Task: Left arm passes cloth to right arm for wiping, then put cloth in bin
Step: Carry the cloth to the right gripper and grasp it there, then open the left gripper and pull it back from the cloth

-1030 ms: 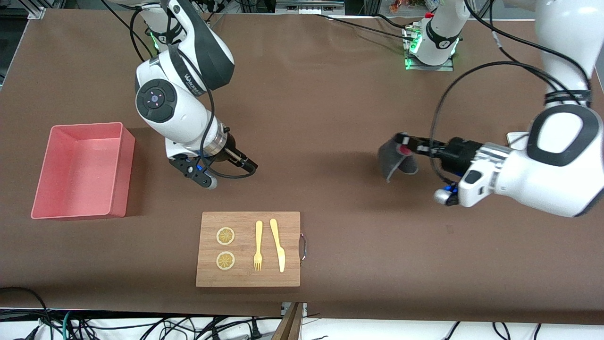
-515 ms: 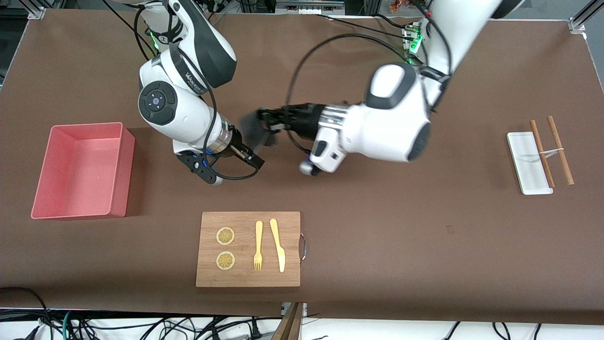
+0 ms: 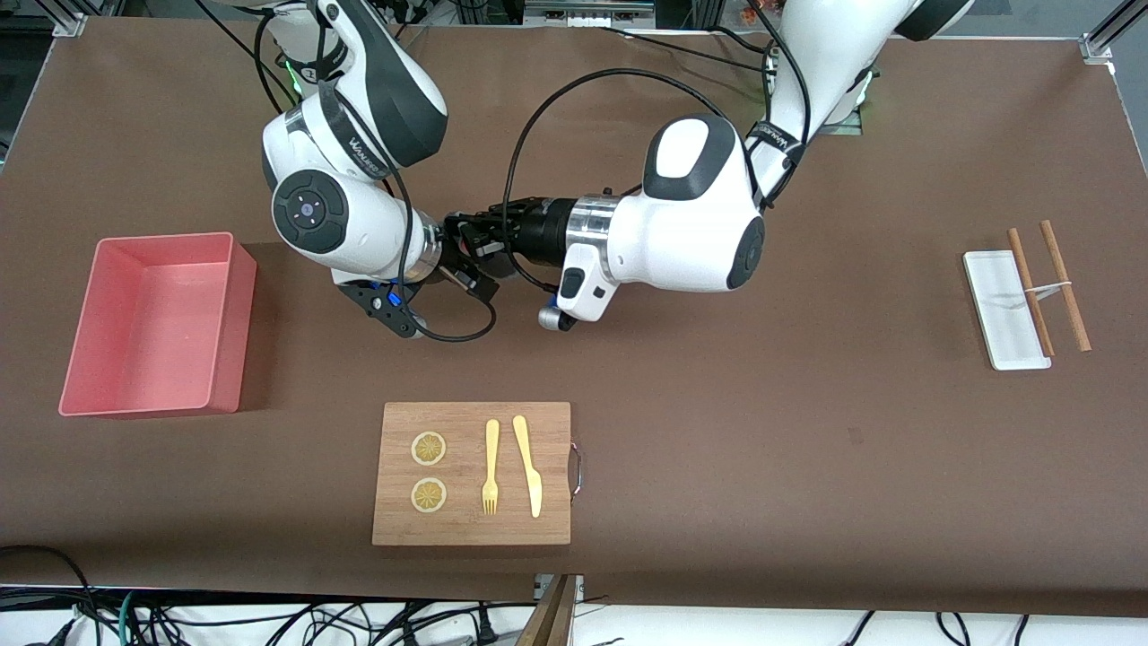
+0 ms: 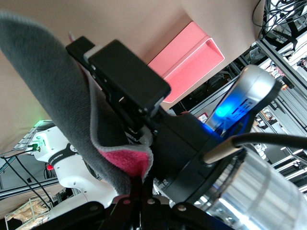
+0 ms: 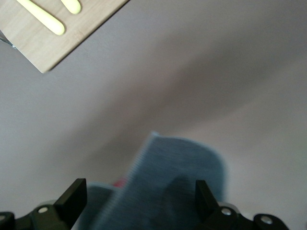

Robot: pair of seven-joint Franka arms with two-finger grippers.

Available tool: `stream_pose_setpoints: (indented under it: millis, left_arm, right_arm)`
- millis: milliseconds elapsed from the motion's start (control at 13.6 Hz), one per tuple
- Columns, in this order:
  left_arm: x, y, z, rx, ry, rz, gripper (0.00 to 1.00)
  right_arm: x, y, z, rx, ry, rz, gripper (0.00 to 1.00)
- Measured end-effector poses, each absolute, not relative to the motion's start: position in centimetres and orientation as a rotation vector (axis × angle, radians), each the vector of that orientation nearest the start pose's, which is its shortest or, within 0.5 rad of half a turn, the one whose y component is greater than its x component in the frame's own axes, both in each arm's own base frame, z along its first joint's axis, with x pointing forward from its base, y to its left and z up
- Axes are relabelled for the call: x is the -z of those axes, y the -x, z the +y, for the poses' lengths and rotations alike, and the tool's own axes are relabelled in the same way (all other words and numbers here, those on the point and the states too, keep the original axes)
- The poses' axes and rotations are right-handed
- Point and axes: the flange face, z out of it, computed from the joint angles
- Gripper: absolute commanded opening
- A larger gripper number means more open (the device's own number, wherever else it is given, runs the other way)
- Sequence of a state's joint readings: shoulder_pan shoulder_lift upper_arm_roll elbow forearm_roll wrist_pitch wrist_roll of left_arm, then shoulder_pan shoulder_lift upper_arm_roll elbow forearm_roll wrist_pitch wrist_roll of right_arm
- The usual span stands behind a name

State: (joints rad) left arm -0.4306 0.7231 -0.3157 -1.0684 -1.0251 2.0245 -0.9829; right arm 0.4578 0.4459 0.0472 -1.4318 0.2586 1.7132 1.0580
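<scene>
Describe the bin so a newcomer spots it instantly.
Start at the wooden cutting board near the front camera, then look toward the right arm's end of the table. The bin is a salmon-pink rectangular tub with tall straight walls, unlike the small flat white tray at the left arm's end.

Cloth [image 4: 57, 96]: dark grey face, magenta-pink reverse. Bin [image 3: 157, 323]: salmon pink. Table [image 3: 762, 431]: brown. Board [image 3: 473, 473]: pale wood, bearing two yellow lemon slices [image 3: 429, 449], yellow fork [image 3: 491, 467] and knife [image 3: 527, 465]. Tray [image 3: 1004, 309]: white. Sticks [image 3: 1049, 283]: reddish brown. Arms: white and black.
</scene>
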Motion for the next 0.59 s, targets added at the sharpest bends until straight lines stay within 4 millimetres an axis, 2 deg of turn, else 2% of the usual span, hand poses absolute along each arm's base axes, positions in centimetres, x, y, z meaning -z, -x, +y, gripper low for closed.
stream_pose_setpoints:
  millis: [147,221,294,368,441,589]
  left_arm:
    - [-48.2,-59.75,-49.67,0.85,-1.92,0.733,0.0]
    - [-48.2,-59.75,-49.68,0.854,-1.919,0.739,0.0]
    - [-48.2,-59.76,-49.66,0.857,-1.918,0.744,0.0]
    - [-48.2,-59.79,-49.63,0.859,-1.917,0.749,0.0]
    - [-48.2,-59.83,-49.58,0.86,-1.916,0.753,0.0]
    - [-48.2,-59.9,-49.5,0.861,-1.914,0.757,0.0]
  right_arm:
    - [-42.7,-57.55,34.07,-0.505,2.905,0.89,1.0]
    - [-42.62,-57.39,34.04,-0.521,2.913,0.884,0.92]
    - [-42.54,-57.24,34.03,-0.535,2.919,0.879,0.64]
    - [-42.45,-57.14,34.02,-0.545,2.923,0.876,0.29]
    - [-42.38,-57.04,34.02,-0.555,2.929,0.865,0.0]
    - [-42.32,-56.9,34.03,-0.568,2.937,0.829,0.0]
